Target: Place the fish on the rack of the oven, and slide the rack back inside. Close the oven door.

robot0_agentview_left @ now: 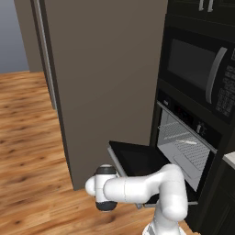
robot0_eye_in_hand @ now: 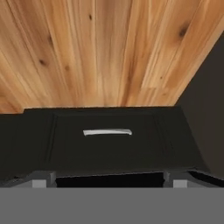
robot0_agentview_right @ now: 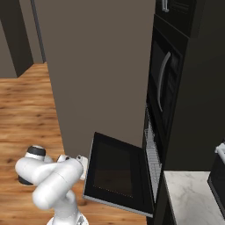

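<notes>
The oven (robot0_agentview_left: 183,137) stands open, and its door (robot0_agentview_left: 135,160) hangs out flat over the floor. On the rack (robot0_agentview_left: 176,133), which sits inside the grey cavity, lies the fish (robot0_agentview_left: 186,142), a small pale sliver. From the right, the door (robot0_agentview_right: 114,169) shows its dark glass and the rack (robot0_agentview_right: 152,154) is seen edge-on. My gripper (robot0_agentview_right: 82,169) is at the door's outer edge. In the hand view my gripper (robot0_eye_in_hand: 109,181) is open, its fingertips (robot0_eye_in_hand: 43,179) wide apart with nothing held, facing a black panel (robot0_eye_in_hand: 109,148) that carries a short silver bar (robot0_eye_in_hand: 107,132).
A black microwave (robot0_agentview_left: 197,69) sits above the oven. A tall brown cabinet wall (robot0_agentview_left: 105,69) rises just left of the door. Wooden floor (robot0_agentview_left: 27,137) spreads to the left. A marble counter (robot0_agentview_right: 193,197) lies to the right of the oven.
</notes>
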### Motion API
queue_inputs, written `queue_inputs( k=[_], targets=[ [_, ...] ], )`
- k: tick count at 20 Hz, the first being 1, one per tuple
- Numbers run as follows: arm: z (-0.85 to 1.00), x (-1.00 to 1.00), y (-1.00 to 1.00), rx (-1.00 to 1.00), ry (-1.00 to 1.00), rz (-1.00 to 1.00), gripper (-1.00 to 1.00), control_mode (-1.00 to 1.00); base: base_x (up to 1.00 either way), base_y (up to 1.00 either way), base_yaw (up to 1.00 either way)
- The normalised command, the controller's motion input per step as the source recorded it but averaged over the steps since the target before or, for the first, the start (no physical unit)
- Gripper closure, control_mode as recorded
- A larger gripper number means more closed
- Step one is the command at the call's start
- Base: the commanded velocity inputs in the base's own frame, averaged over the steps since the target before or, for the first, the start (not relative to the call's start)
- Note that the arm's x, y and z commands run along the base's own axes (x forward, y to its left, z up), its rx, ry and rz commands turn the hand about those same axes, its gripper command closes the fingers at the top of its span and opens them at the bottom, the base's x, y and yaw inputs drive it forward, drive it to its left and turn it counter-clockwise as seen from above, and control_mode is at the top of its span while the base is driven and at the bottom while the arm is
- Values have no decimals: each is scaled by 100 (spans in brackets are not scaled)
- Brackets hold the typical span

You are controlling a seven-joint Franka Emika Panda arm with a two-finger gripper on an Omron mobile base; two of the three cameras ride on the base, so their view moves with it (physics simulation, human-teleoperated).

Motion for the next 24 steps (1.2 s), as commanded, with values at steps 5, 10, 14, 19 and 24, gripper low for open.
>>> queue_inputs(
  k=[5, 10, 14, 19, 24],
  targets=[
    [-100, -43, -100, -40, 3, -5, -100, -100, 0, 0, 0],
    [-98, -39, -100, -35, -24, -21, -100, -100, 0, 0, 0],
    [-36, 0, -100, -29, -23, -28, -100, -100, 0, 0, 0],
    [9, 4, -100, -32, -9, -27, -100, -100, 0, 0, 0],
    [55, 13, -100, -27, 0, -28, -100, -100, 0, 0, 0]
  ],
)
